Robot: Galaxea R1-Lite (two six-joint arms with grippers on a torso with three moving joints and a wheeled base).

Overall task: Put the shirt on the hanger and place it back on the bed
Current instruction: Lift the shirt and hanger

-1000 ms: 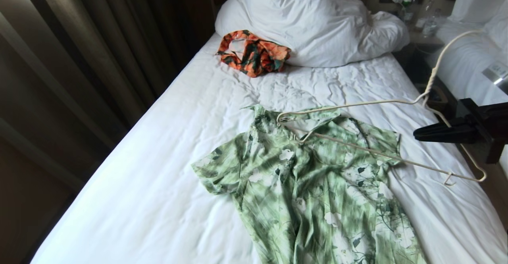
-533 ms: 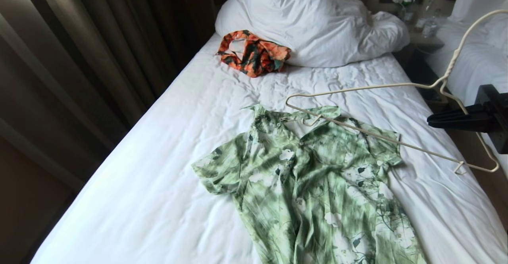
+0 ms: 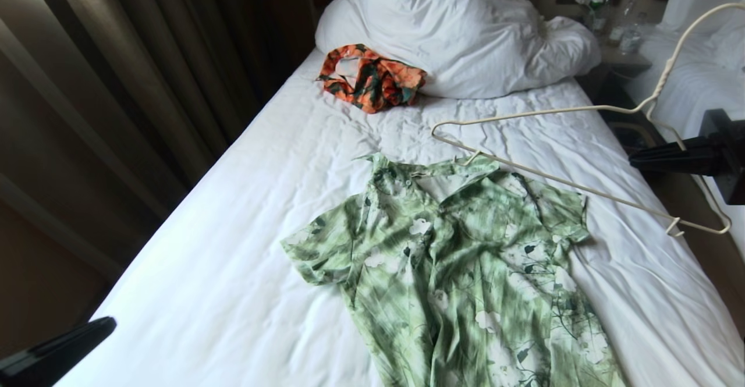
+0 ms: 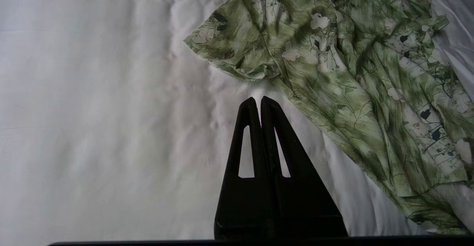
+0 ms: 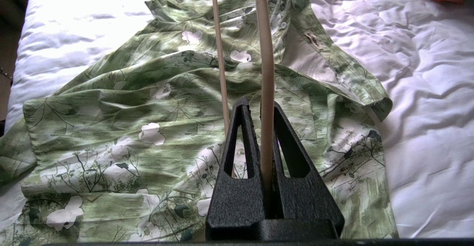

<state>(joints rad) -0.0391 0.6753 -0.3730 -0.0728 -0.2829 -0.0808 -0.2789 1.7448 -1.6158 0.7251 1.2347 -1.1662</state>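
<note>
A: Report the largest item first.

B: The bed carries a wrinkled white sheet and fills most of the head view. A large white pillow lies at its far end, well beyond both grippers.

A: State the condition of the shirt.

B: The shirt lies flat on the sheet, collar toward the pillow. The fabric is light green with white flowers and dark-green leaves. Both short sleeves are spread outward. The collar is open, and the pale inner neck panel with its label is visible in the right wrist view. The shirt lies below and ahead of the right gripper. It lies just ahead of the left gripper, whose tips point at the sheet beside one sleeve hem.

A: Locate the hanger.

B: The hanger is a thin cream wire triangle with a curved hook. The right gripper is clamped on one slanted arm of the frame, below the twisted neck. The frame is raised and tilted. Its far corner is over the sheet just beyond the collar, and no part of it is inside the shirt.

A: State the left gripper condition.

B: The jaws are pressed together with nothing between them.

A: Any smaller items?

B: An orange-and-dark-green garment lies crumpled against the pillow, well apart from both grippers.
</note>
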